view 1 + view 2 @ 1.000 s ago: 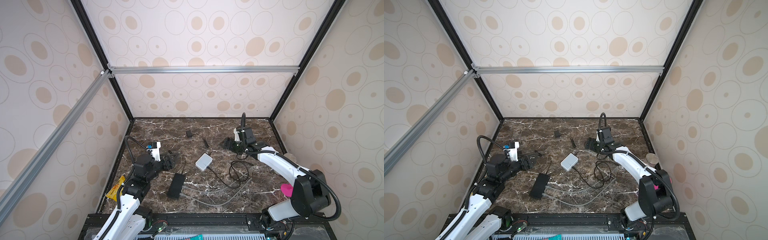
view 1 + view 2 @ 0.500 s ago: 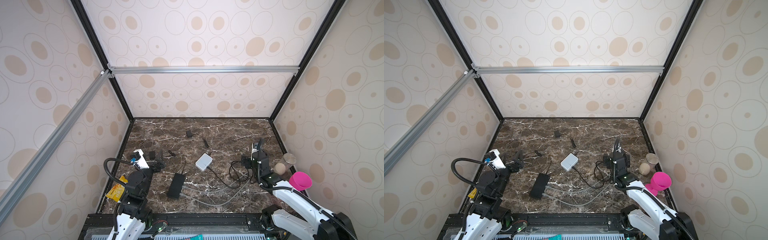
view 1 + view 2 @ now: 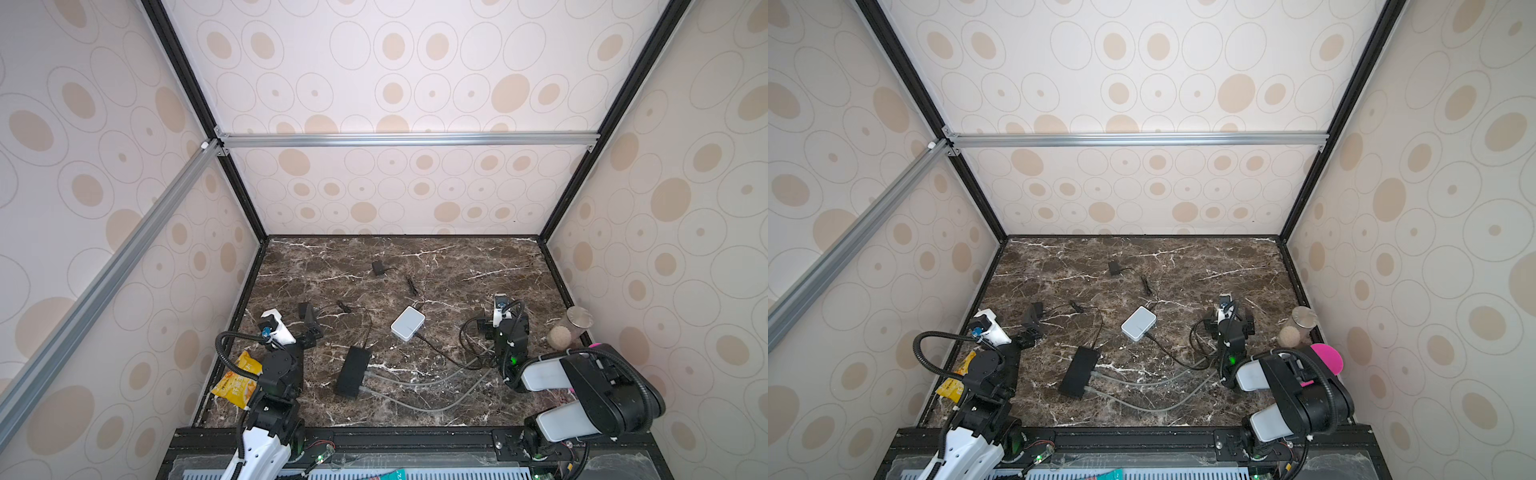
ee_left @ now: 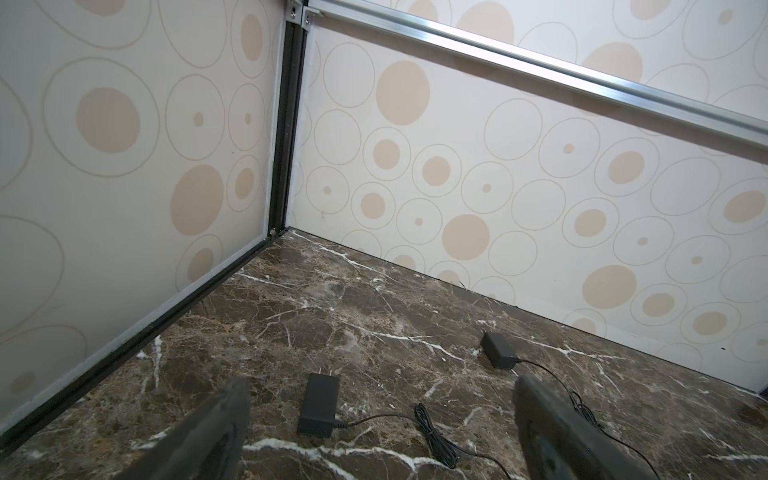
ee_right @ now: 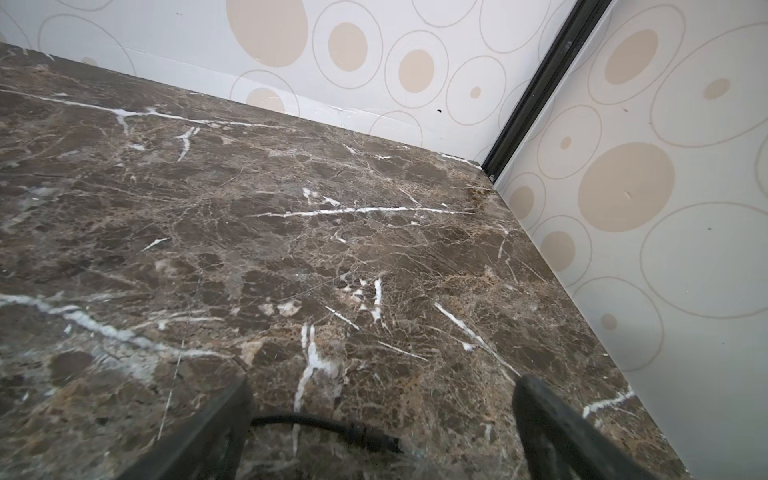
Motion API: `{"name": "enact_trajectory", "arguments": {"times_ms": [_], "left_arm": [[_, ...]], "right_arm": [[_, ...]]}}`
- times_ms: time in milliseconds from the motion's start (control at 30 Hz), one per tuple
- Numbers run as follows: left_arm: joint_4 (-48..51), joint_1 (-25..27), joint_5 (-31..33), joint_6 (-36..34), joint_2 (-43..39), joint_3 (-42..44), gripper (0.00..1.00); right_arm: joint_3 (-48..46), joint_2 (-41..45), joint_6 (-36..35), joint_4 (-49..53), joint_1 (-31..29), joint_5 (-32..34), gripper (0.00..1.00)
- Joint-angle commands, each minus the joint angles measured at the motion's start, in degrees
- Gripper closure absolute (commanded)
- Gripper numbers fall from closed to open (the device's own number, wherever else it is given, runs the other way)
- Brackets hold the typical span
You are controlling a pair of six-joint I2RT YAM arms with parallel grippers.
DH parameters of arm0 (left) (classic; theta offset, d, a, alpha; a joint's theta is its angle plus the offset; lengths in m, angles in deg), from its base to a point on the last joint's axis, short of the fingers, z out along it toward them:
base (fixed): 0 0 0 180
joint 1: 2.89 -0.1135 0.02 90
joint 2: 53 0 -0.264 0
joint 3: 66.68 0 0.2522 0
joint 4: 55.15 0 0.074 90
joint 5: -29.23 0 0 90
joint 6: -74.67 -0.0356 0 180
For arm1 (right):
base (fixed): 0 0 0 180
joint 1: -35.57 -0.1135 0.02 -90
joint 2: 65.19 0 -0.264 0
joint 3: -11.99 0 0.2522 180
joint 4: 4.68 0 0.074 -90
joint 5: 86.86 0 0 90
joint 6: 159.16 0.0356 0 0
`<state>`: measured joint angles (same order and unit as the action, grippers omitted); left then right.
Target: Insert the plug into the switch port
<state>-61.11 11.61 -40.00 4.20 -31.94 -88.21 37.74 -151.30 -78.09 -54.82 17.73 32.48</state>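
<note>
On the tabletop (image 3: 478,266), middle: a white box (image 3: 408,329) lies flat; a thin black cable (image 3: 438,355) runs from it toward a loose coil beside the right arm.
black box (image 3: 353,371): closer to the front edge than the white box; two grey cables (image 3: 415,384) leave its right-hand side and a thin black lead enters its far end.
switch: cannot tell which of the two boxes it is.
plug (image 5: 376,441): the black end of a cable, lying loose on the marble between the right gripper's fingers; its cable runs off behind one finger.
right gripper (image 5: 382,384): jaws spread wide, holding nothing, low over the tabletop near the right wall.
left gripper (image 4: 380,386): jaws spread wide, empty, facing the back-left corner.
near adapter (image 4: 318,409): flat on the tabletop ahead of the left gripper, prongs pointing away, lead trailing off through a bundled section.
far adapter (image 4: 498,351): further back, toward the rear wall, lead attached.
edges: yellow snack packet (image 3: 239,380) by the left wall; jar (image 3: 569,328) by the right wall.
</note>
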Motion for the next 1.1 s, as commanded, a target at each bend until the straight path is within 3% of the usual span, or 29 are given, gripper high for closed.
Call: {"name": "enact_trajectory", "arguments": {"times_ms": [0, 100, 267, 367, 433, 467, 567, 600, 633, 700, 933, 1067], "left_arm": [[-5.75, -0.24, 1.58, -4.71, 0.18, 0.45, 0.02], [-8.16, -0.26, 1.67, -7.51, 1.7, 1.47, 0.02], [-14.73, -0.26, 2.15, -14.08, 7.58, 3.85, 0.02], [-21.92, -0.26, 2.43, -17.18, 11.35, 6.4, 0.02], [-26.09, -0.31, 2.56, -19.06, 13.8, 7.72, 0.02], [-28.19, -0.35, 2.58, -19.86, 15.22, 8.21, 0.02], [-34.85, -0.74, 2.69, -20.15, 20.02, 9.57, 0.01], [-38.39, -0.86, 2.55, -20.14, 21.96, 10.38, 0.02], [-43.42, -1.06, 2.4, -20.35, 24.84, 11.31, 0.02], [-51.19, -1.31, 2.36, -21.9, 32.35, 11.52, 0.02], [-84.21, -2.69, 1.43, -25.48, 64.97, 9.92, 0.02], [-83.84, -4.3, -0.97, -25.65, 73.39, 5.17, 0.02]], "right_arm": [[-0.63, -4.91, -2.72, -14.92, 0.44, -0.34, 0.0], [-0.71, -5.07, -2.48, -14.63, 0.64, -0.49, 0.0], [6.74, 0.92, 3.53, 8.97, 6.39, -7.47, 0.0], [11.85, -0.99, 9.25, 18.84, 12.1, -13.84, 0.01], [9.8, -3.86, 9.63, 10.8, 13.72, -14.67, 0.01], [11.46, -1.87, 10.43, 17.94, 13.67, -14.67, 0.01], [10.23, -3.51, 9.62, 11.69, 13.71, -14.84, 0.0], [10.77, -2.59, 9.9, 14.99, 13.7, -15.08, 0.0], [11.66, -1.53, 10.44, 18.2, 13.7, -15.09, 0.0], [10.84, -2.62, 9.89, 14.23, 13.71, -14.97, 0.0], [11.15, -2.15, 10.03, 15.83, 13.67, -14.96, 0.0], [11.21, -2.1, 9.99, 16.26, 13.66, -15.14, 0.0]]}}
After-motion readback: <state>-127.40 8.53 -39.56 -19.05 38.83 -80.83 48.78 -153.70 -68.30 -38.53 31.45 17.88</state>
